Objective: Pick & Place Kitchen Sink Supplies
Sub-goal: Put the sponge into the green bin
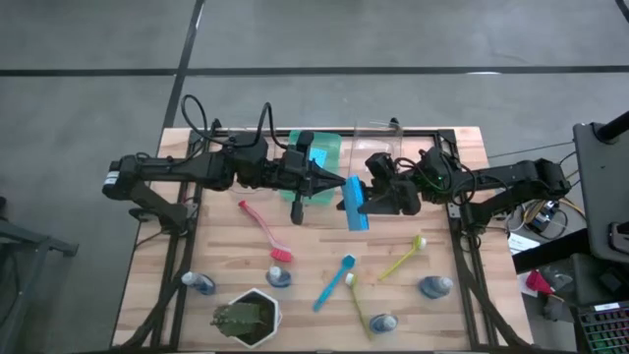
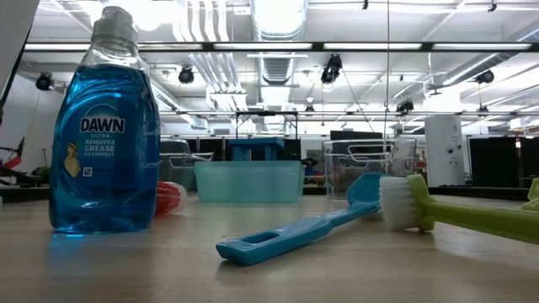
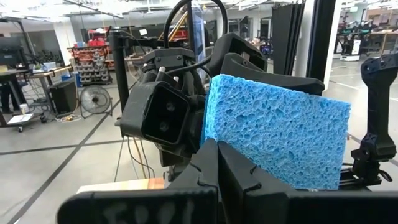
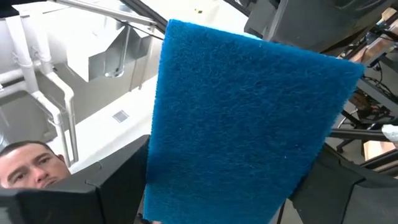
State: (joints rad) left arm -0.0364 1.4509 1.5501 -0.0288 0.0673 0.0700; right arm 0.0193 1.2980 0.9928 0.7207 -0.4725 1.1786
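A flat blue sponge (image 1: pixel 355 204) stands on edge in the air over the table's middle, between my two grippers. My right gripper (image 1: pixel 370 200) comes from the table's right and is shut on it; the sponge's broad face (image 4: pixel 249 112) fills the right wrist view. My left gripper (image 1: pixel 334 184) reaches in from the left, level, fingers shut (image 3: pixel 216 163), with its tip right at the sponge's other face (image 3: pixel 273 134). On the table lie a red brush (image 1: pixel 263 228), a blue brush (image 1: pixel 334 282), a yellow-green brush (image 1: pixel 403 258) and several small blue bottles (image 1: pixel 279 276). My right gripper holds the sponge across its width, one finger (image 4: pixel 115 180) at the left side edge (image 4: pixel 155 163) and the other at the opposite edge, low on the sponge. The fingers slant upward from the table's right. The sponge is lifted clear and stands upright. My left gripper: I cannot tell whether its shut tip touches the sponge.
A green tray (image 1: pixel 331 152) and a clear bin (image 1: pixel 378 138) stand at the far edge. A plant in a white pot (image 1: pixel 248 315) sits near the front left. In the low view a blue soap bottle (image 2: pixel 103 135) stands close. A person (image 4: pixel 31 167) shows beyond the table.
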